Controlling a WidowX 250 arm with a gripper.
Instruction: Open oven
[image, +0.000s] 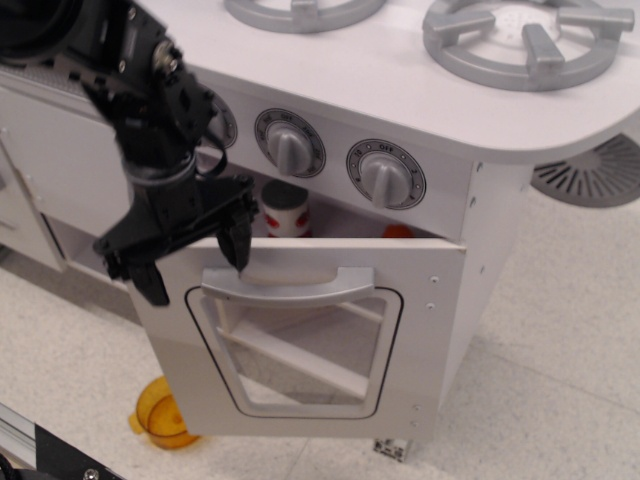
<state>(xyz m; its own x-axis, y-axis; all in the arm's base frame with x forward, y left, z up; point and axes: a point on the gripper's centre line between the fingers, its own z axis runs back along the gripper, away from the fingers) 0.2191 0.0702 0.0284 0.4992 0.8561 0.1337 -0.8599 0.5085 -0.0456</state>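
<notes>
Far left, the gripper hangs from a black arm, fingers spread wide with nothing between them. One finger sits off the door's left edge; the other finger comes down just above the left end of the handle. Whether that tip touches the door's top edge cannot be told.

The oven fills the centre of the view, its door swung partly open on a right-side hinge, left edge swung out toward the room. From the gripper, the handle lies toward 4 o'clock and close by. Its long axis runs 9 to 3 o'clock, crosswise to the pull. In my judgement the door is well on its way, and further opening calls for swinging the left edge out and around to the right.

Below the door at 7 o'clock, an orange cup lies on the floor, partly hidden and, I judge, possibly in the door's swing.

Inside the opening, a red-and-white can stands at left, its label unreadable; something orange shows at right.

The knobs carry "OFF" at 12 o'clock; other markings are too small to read
</notes>
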